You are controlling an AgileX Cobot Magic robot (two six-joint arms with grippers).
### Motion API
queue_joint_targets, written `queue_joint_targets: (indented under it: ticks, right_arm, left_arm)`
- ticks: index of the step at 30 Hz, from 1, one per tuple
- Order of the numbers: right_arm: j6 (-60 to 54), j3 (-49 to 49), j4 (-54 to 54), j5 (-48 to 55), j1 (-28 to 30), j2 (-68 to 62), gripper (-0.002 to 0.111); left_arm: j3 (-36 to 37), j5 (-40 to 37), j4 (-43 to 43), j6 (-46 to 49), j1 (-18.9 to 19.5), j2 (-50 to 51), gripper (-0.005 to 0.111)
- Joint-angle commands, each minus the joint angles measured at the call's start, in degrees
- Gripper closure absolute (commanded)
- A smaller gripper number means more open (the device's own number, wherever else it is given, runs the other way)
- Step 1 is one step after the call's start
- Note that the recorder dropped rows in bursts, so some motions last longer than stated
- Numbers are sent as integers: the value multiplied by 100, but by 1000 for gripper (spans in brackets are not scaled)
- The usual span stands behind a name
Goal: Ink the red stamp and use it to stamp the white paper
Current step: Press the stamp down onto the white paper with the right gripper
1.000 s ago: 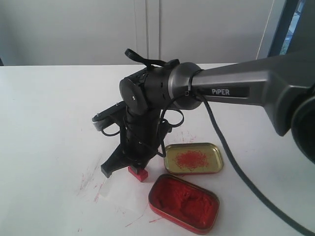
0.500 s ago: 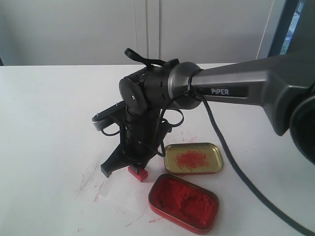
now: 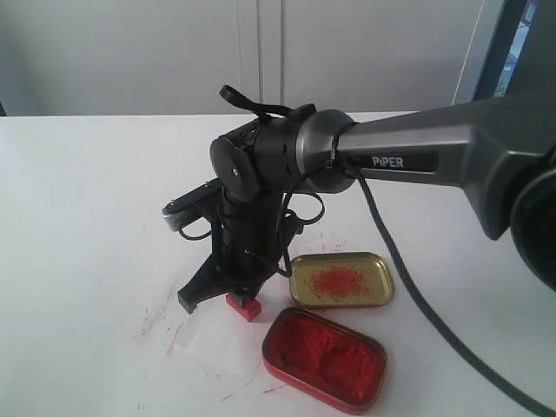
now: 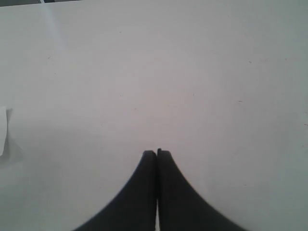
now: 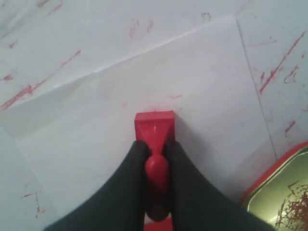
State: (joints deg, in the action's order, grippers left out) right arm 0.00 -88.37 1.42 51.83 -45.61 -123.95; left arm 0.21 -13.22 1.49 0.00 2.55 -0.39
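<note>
Items seen on and over the white table [image 3: 87, 217]:

1. Right gripper [image 5: 155, 153]. Black, pointing down from a grey arm [image 3: 452, 148] lettered "PIPER" that reaches in from the right. Its two fingers [image 5: 126, 178] are pinched on either side of the stamp's knobbed handle, gripping it.

2. Red stamp [image 5: 154, 126]. Small, with an oblong base. It stands upright in the right gripper's hold with its base down on the paper, and a faint red smudge shows at the far edge of the base. In the room view the red stamp [image 3: 245, 306] sits just left of the lid and just past the far left corner of the tin, touching neither.

3. White paper [image 5: 144, 72]. A thin sheet lying flat, creased across, hardly distinct from the table. It lies under the stamp, left of the tins.

4. Tin lid [image 3: 375, 271]. Gold-coloured with rounded corners, open side up, red smears inside. It lies right of the stamp and on the far side of the ink tin.

5. Ink tin [image 3: 380, 346]. A rounded rectangle filled with red ink, the nearest item, just beside the lid.

6. Red streaks [image 3: 156, 314]. Thin marks on the table to the left of the paper, with more beside the sheet's edge.

7. Black cable [image 3: 417, 304]. It trails from the arm towards the near right.

8. Left gripper [image 4: 157, 153]. Its fingers are pressed together with nothing between them, over bare table.
</note>
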Motion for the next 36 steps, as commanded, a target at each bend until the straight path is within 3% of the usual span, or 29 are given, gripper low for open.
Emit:
queue_joint_targets:
  ticks: [1, 36]
  right_arm:
    - [65, 232, 145, -231, -2, -548, 108]
    - [242, 219, 135, -38, -2, 521, 108]
  left_arm:
    - [-21, -5, -11, 0, 13, 39, 107]
    - [-21, -5, -11, 0, 13, 39, 107]
